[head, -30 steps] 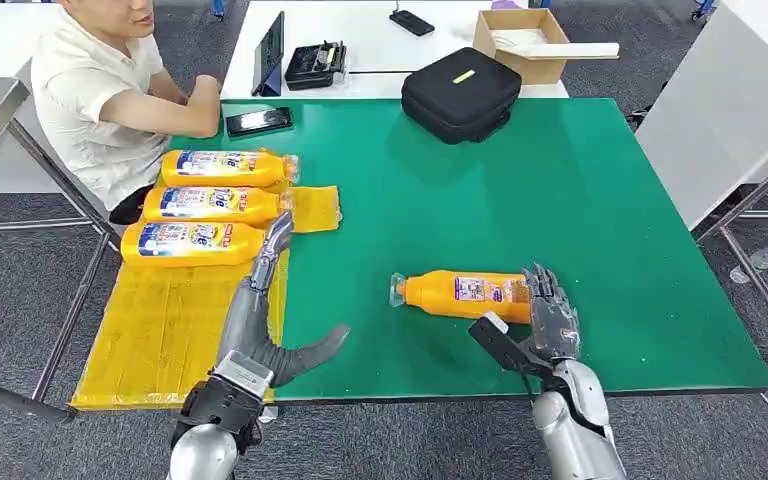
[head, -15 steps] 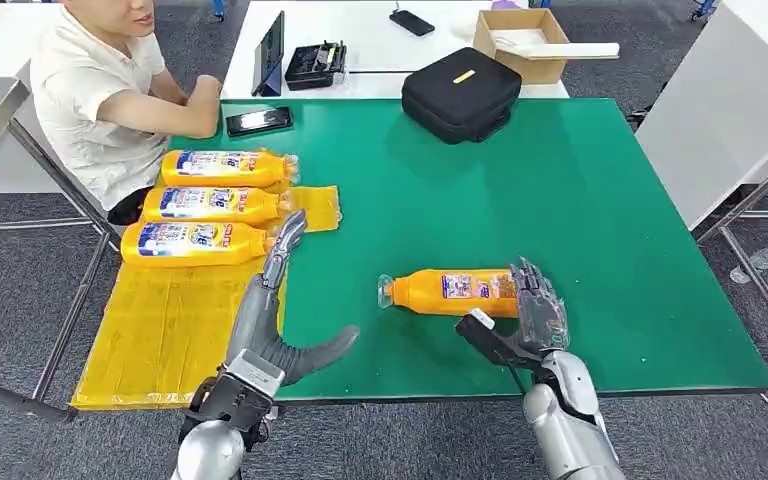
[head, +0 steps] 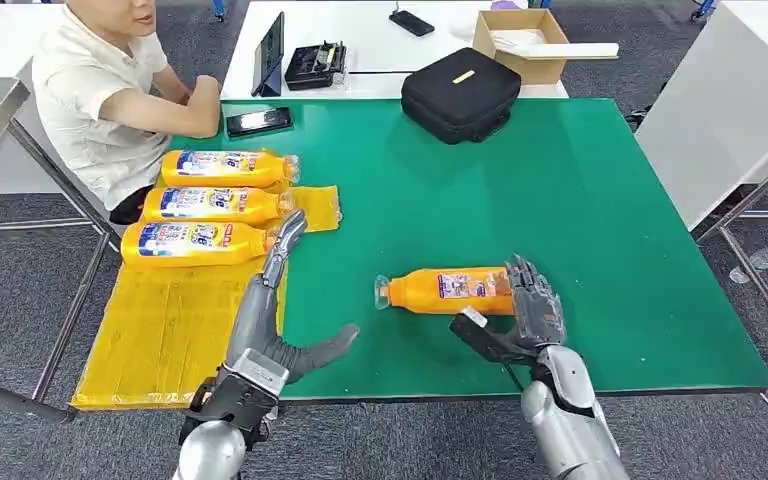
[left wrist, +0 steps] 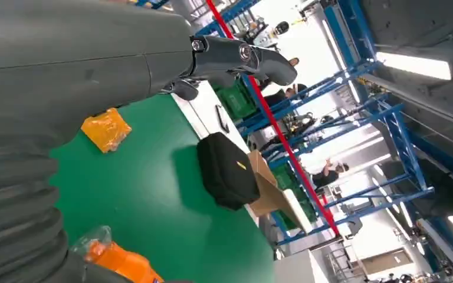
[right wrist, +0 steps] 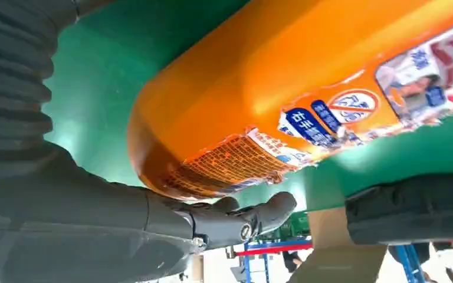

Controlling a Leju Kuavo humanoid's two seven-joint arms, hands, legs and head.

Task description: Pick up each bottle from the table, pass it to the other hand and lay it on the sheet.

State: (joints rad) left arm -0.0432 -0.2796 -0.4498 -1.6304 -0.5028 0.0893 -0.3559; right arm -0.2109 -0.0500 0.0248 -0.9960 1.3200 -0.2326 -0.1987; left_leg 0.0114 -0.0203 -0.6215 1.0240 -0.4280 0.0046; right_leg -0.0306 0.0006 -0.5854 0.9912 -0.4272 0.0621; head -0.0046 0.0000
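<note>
Since a second ago the orange bottle (head: 447, 290) has slid leftward over the green table (head: 580, 210) with the right hand; left hand (head: 272, 300) hovers empty, fingers spread, beside the yellow sheet (head: 165, 325); right hand (head: 522, 310) cups the lying bottle's base, cap pointing left.

bottle (head: 450, 290): glossy orange plastic, paper label | table (head: 580, 200): matt green | sheet (head: 160, 330): crinkled yellow plastic | arms (head: 560, 420): silver metal
</note>
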